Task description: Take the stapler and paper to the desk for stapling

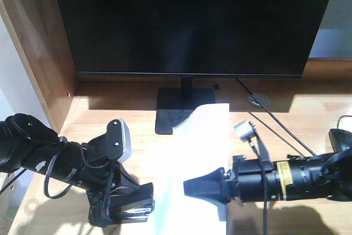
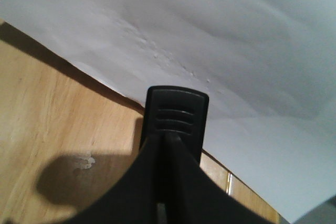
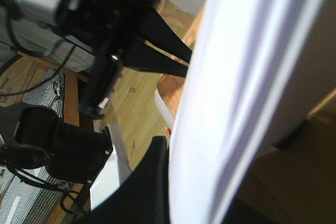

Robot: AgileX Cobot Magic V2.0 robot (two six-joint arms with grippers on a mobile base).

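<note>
Nearest, we are logging the left gripper (image 2: pixel 177 109), fingers closed on the black stapler. The right gripper (image 1: pixel 190 186) is pinching the paper (image 1: pixel 201 136), which is slanting over the desk (image 1: pixel 110 114). We are finding the arm's yellow label (image 1: pixel 283 178) too small to read. The paper is hiding a corner of the stand (image 1: pixel 173 115) of the monitor (image 1: pixel 192 20); its bezel mark is illegible.

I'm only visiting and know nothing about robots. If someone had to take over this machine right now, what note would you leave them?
Left claw: shut on the stapler, tip near the paper's edge.
Right claw: shut on the paper, pinching its right side.
Paper: held up over the desk in front of the monitor, not lying flat.
Stapler: in the left claw.
Done: paper is at the desk.
Left: lay the paper flat, bring the stapler to it, then staple.
</note>
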